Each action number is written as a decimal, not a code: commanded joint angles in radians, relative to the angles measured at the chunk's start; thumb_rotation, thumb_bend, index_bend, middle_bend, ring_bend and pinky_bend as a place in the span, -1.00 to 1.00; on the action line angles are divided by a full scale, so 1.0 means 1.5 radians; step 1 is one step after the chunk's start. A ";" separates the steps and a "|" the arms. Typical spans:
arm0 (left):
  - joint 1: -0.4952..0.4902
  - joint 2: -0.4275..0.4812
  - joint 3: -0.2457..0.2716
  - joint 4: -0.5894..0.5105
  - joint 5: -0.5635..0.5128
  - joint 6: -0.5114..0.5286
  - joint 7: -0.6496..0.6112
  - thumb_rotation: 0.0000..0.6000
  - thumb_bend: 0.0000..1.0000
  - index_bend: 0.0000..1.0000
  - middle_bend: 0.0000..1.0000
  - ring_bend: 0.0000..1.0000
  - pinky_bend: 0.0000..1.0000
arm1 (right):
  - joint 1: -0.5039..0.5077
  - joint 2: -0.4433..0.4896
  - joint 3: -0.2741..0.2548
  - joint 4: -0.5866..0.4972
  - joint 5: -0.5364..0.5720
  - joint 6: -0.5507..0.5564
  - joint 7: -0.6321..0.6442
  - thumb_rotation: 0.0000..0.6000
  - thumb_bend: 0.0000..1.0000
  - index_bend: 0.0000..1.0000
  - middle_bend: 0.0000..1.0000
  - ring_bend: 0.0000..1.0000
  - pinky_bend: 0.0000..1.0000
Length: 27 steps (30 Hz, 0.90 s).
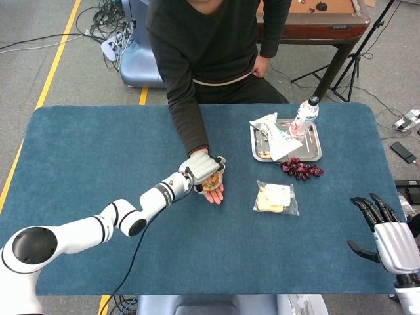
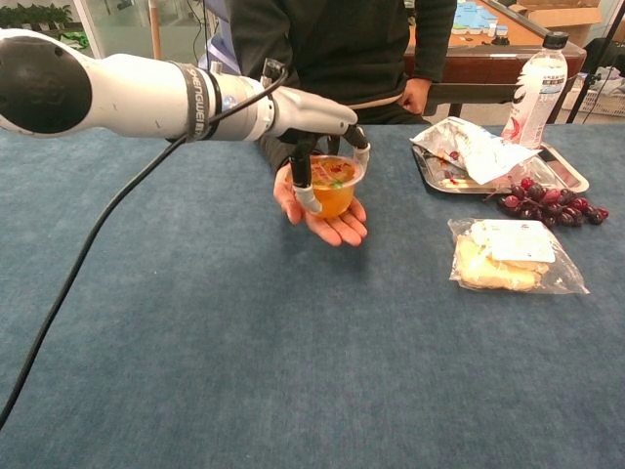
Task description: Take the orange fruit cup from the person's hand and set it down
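The orange fruit cup (image 2: 334, 191) sits in the person's upturned palm (image 2: 334, 227) above the middle of the blue table. My left hand (image 2: 308, 112) reaches over it from the left. The thumb (image 2: 302, 184) lies against the cup's left side and a finger (image 2: 359, 145) curls down its right side, so the hand grips the cup. From the head view the left hand (image 1: 200, 167) covers only part of the cup (image 1: 211, 184). My right hand (image 1: 388, 239) hovers at the table's near right edge, fingers apart and holding nothing.
A metal tray (image 1: 317, 155) at the back right holds a crumpled wrapper (image 1: 275, 134) and a water bottle (image 1: 305, 117). Dark grapes (image 1: 302, 169) lie in front of it, and a bagged pastry (image 1: 275, 198) lies to the right of the person's hand.
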 commanded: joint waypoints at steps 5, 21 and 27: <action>0.055 0.065 0.007 -0.075 0.061 0.063 -0.056 1.00 -0.66 -0.15 -0.44 -0.22 0.17 | 0.000 -0.002 -0.001 0.000 -0.003 0.001 0.001 1.00 -0.69 -0.75 -0.70 -1.00 -0.67; 0.200 0.198 0.079 -0.171 0.127 0.163 -0.117 1.00 -0.66 -0.16 -0.43 -0.24 0.18 | 0.010 -0.002 0.000 -0.012 -0.021 -0.003 -0.012 1.00 -0.69 -0.75 -0.70 -1.00 -0.67; 0.216 0.142 0.092 -0.107 0.110 0.153 -0.106 1.00 -0.66 -0.16 -0.43 -0.25 0.18 | 0.013 -0.001 0.001 -0.022 -0.022 -0.006 -0.024 1.00 -0.69 -0.75 -0.70 -1.00 -0.67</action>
